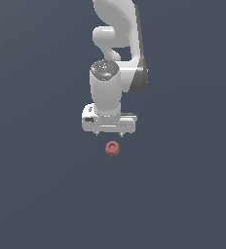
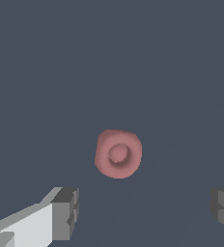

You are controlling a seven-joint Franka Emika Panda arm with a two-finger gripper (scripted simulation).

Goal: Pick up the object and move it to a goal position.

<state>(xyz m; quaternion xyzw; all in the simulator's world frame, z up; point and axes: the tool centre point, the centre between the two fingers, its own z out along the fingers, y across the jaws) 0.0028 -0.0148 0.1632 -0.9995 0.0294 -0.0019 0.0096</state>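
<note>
The object (image 1: 113, 149) is a small dull-red rounded lump with a dimpled hollow, lying on the dark floor just below the white gripper (image 1: 109, 133) in the exterior view. The wrist view shows the object (image 2: 118, 154) from above, its dimple facing the camera. The gripper (image 2: 145, 212) is open, its two grey fingertips (image 2: 65, 213) spread wide apart and nothing between them. The object lies ahead of the gap between the fingers, apart from both. It is much narrower than the gripper's opening.
The white arm (image 1: 117, 44) rises from the gripper toward the exterior view's top. A plain dark grey-blue surface (image 1: 37, 194) fills everything else in both views.
</note>
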